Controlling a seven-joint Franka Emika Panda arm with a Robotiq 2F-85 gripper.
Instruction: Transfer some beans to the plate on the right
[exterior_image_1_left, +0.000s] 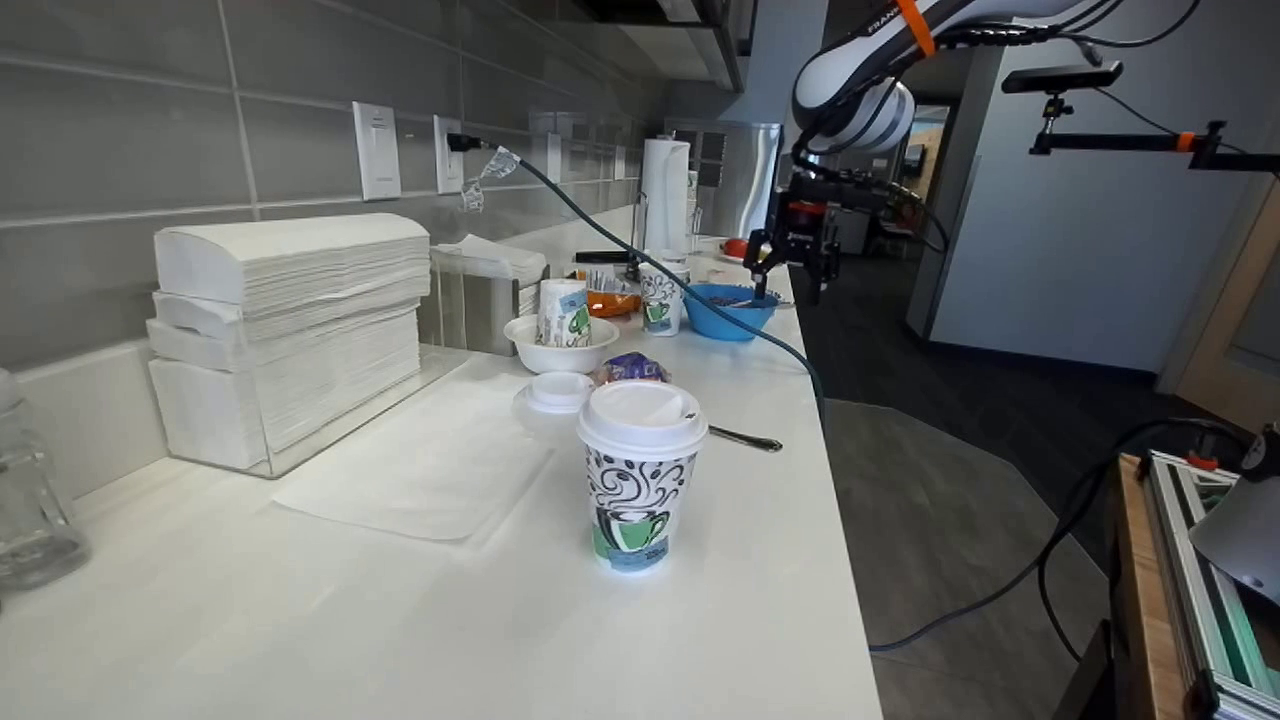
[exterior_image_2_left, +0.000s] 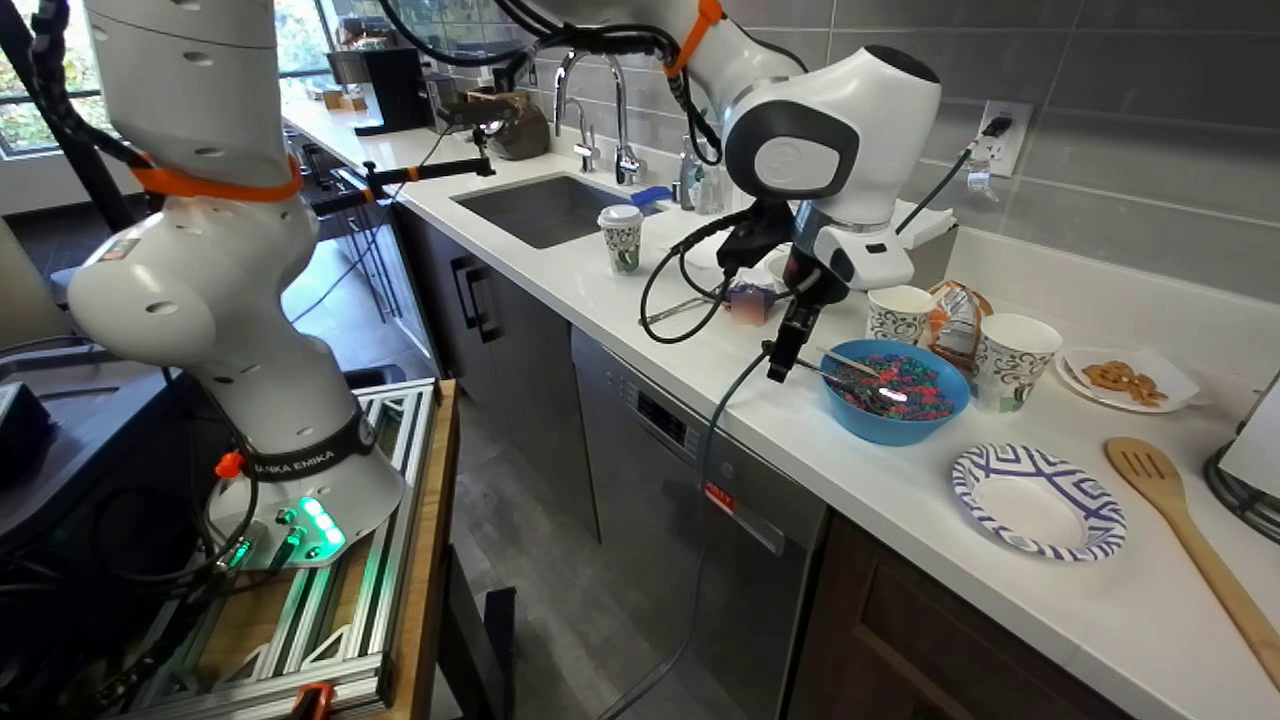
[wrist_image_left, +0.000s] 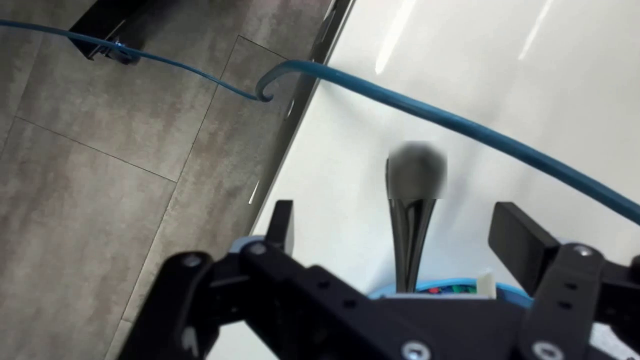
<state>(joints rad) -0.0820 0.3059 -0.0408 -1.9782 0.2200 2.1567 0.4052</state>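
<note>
The beans, small red, blue and green pieces (exterior_image_2_left: 915, 385), fill a deep blue bowl (exterior_image_2_left: 885, 425); its rim also shows in the wrist view (wrist_image_left: 455, 281). A dark metal utensil (wrist_image_left: 411, 230) leans in the bowl, its handle sticking out over the rim. A pale flat stick (exterior_image_2_left: 848, 362) rests there too. The plate (exterior_image_2_left: 1040, 510), a white paper plate with a blue pattern, lies right of the bowl and is bare. My gripper (wrist_image_left: 400, 227) is open, its fingers on either side of the handle, apart from it. In both exterior views the gripper (exterior_image_1_left: 787, 275) (exterior_image_2_left: 785, 350) is beside the bowl rim.
A cable (wrist_image_left: 450, 120) crosses the counter and hangs over its edge. Paper cups (exterior_image_2_left: 898, 312) (exterior_image_2_left: 1015, 360) and a snack bag (exterior_image_2_left: 957, 325) stand behind the bowl. A plate of pretzels (exterior_image_2_left: 1125, 385) and a wooden spatula (exterior_image_2_left: 1190, 530) lie near the patterned plate. A lidded cup (exterior_image_1_left: 640, 490) stands farther off.
</note>
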